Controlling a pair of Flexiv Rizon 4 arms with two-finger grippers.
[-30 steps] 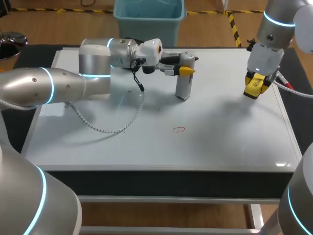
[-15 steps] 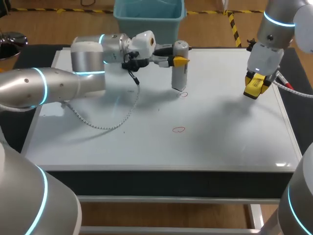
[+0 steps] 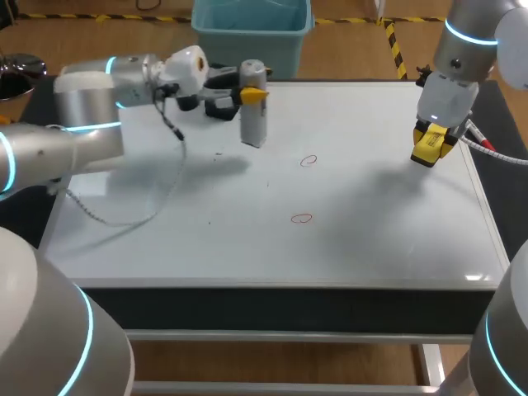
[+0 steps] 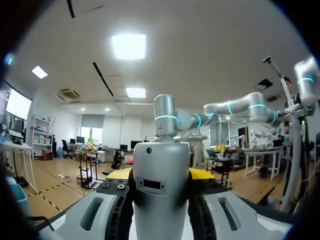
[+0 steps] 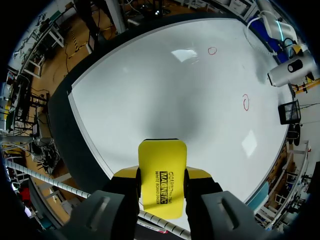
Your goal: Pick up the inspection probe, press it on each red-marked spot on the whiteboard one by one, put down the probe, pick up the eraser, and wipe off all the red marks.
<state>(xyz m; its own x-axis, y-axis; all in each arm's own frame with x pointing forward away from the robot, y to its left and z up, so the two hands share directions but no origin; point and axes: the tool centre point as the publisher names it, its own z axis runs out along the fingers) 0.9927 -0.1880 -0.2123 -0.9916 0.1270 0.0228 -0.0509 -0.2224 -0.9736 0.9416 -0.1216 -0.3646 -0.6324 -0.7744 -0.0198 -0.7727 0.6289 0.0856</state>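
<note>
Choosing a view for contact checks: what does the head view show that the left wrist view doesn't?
Head view only: the whiteboard with two red marks, the probe well clear of both, and the yellow eraser in the right jaws. Left wrist view only: both left jaws pressed on the probe's sides, and a dark slot on its body. Shared: the probe upright in the left jaws.

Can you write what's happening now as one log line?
left hand: shut on probe | right hand: shut on eraser | red marks: two, unwiped
</note>
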